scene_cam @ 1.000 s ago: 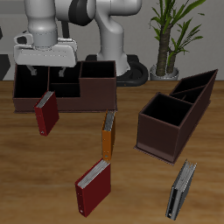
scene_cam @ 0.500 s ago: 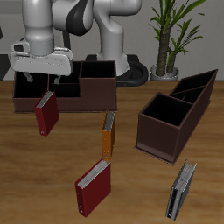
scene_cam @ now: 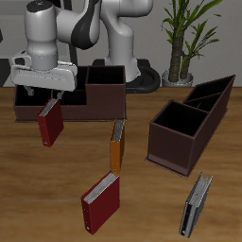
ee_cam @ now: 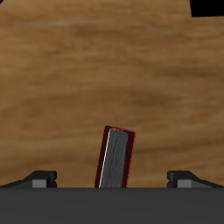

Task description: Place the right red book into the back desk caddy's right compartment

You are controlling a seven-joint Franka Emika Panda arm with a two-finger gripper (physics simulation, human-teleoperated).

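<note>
No lettering shows on the red book (scene_cam: 49,122) (standing on the desk (scene_cam: 142,203)), directly under the wide-open, empty pincer (scene_cam: 43,95).

My own housing cuts off the near end of the right red book (ee_cam: 116,157) in the wrist view, so I cannot see how it meets the table there. Only the tips of my fingers (ee_cam: 41,178) poke above that housing. From the exterior view my gripper (scene_cam: 42,95) hides part of the back desk caddy (scene_cam: 71,95); I cannot tell whether my fingers touch the book (scene_cam: 49,122). The plant (scene_cam: 187,38) runs off the top edge, as does my arm.
</note>
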